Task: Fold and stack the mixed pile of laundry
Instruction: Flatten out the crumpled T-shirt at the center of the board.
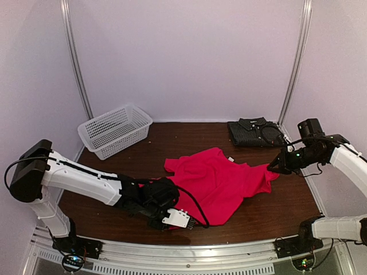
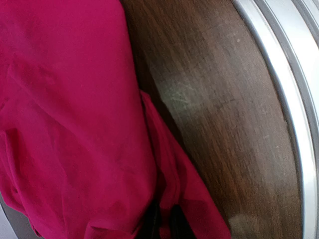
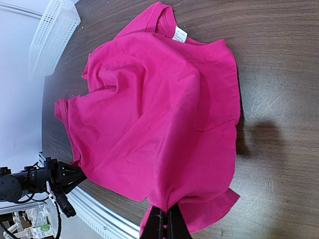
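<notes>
I see the red T-shirt (image 1: 215, 180) spread across the middle of the table (image 1: 281, 209), with the dark pinstriped shirt (image 1: 252, 133) folded at the upper right. My right gripper (image 1: 275, 168) is pinched tight on the T-shirt's right edge. My left gripper (image 1: 192, 223) sits at its lower edge, buried in cloth, so I cannot tell its state.

Laundry station: materials and finishes
T-shirt (image 1: 221, 180): red-pink cloth, matt, soft-looking, creased; small white label (image 3: 179, 35) at the neck. Collared shirt (image 1: 255, 133): dark charcoal cloth, fine pinstripe, matt. Basket (image 1: 123, 143): white plastic lattice, smooth, faint sheen. Counter (image 1: 275, 212): dark brown wood grain, smooth, semi-gloss, finely scuffed where the light catches it. Rail (image 1: 189, 255) at its near edge: pale metal, satin, ridged. Arm casings (image 1: 80, 180): smooth white plastic, lightly glossy. Walls (image 1: 189, 57): pale, matt, plain.
</notes>
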